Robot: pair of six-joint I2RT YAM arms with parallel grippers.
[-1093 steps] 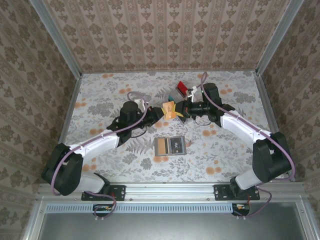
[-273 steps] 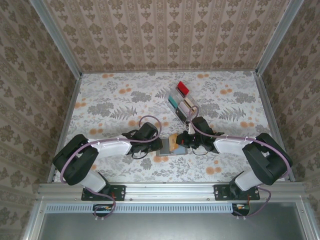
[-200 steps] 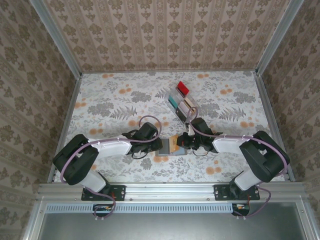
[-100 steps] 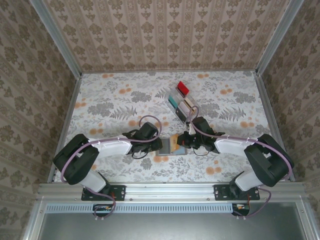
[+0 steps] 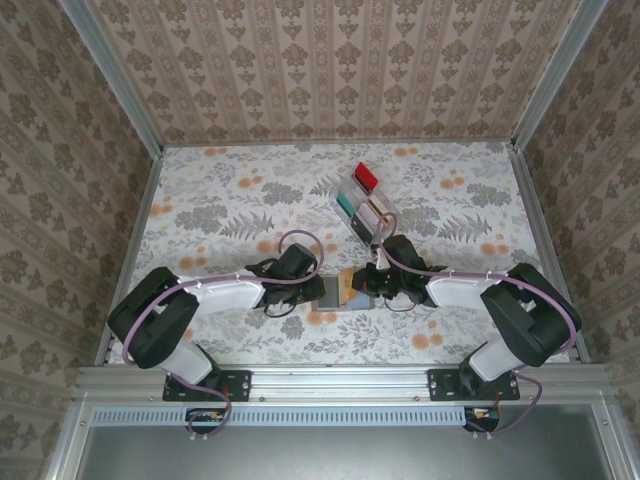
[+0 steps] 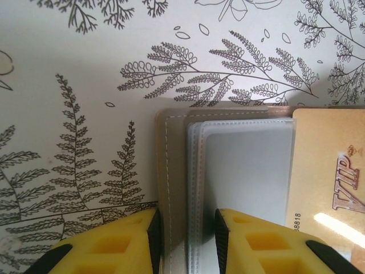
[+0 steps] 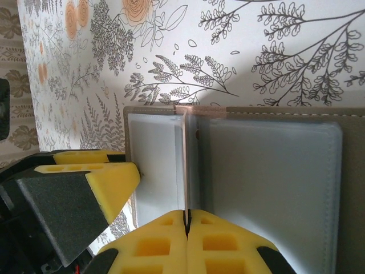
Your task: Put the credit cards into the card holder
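Floral table (image 5: 220, 200), card holder (image 6: 171, 171), beige card (image 6: 325, 171) in right gripper (image 7: 186, 220).

One card holder (image 7: 268, 182), one gold card (image 6: 331, 188), one red card (image 5: 365, 178), one teal card (image 5: 345, 204)

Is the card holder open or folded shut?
Open. The card holder lies spread flat, inner pockets facing up; the left gripper straddles one edge, and the right gripper holds a gold card at the pockets.
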